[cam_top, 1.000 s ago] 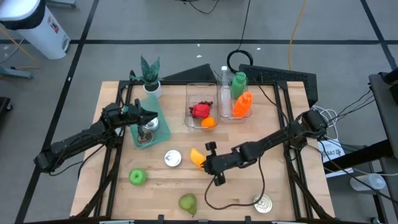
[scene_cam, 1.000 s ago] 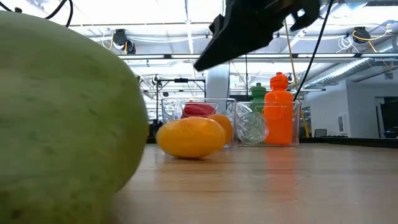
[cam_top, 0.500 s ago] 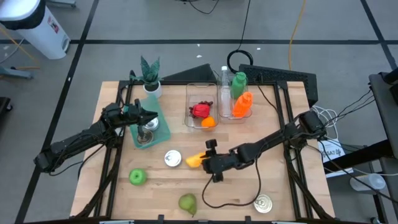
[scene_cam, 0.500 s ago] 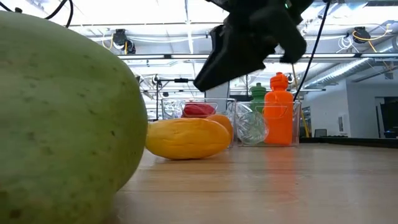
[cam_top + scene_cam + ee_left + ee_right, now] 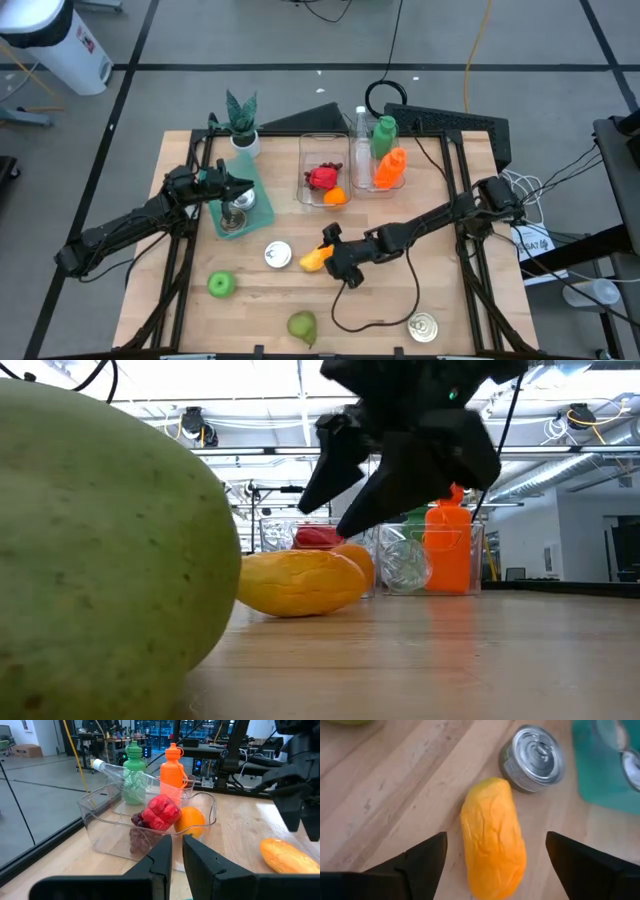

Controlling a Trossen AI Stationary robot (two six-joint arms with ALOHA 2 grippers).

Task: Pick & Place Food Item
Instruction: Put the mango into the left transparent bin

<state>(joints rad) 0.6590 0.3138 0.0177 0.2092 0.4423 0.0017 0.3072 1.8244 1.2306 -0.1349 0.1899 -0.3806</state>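
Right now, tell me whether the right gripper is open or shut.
Open. The right gripper has both fingers spread either side of the mango, not touching it.

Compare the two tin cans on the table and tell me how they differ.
The can beside the mango lies near the table's middle, close to the yellow mango and the right pincer; the front can sits alone near the front right corner. The can beside the mango has the open right pincer hovering close by; the front can has no pincer near it. Both are small, round, silver tins showing a lid from above.
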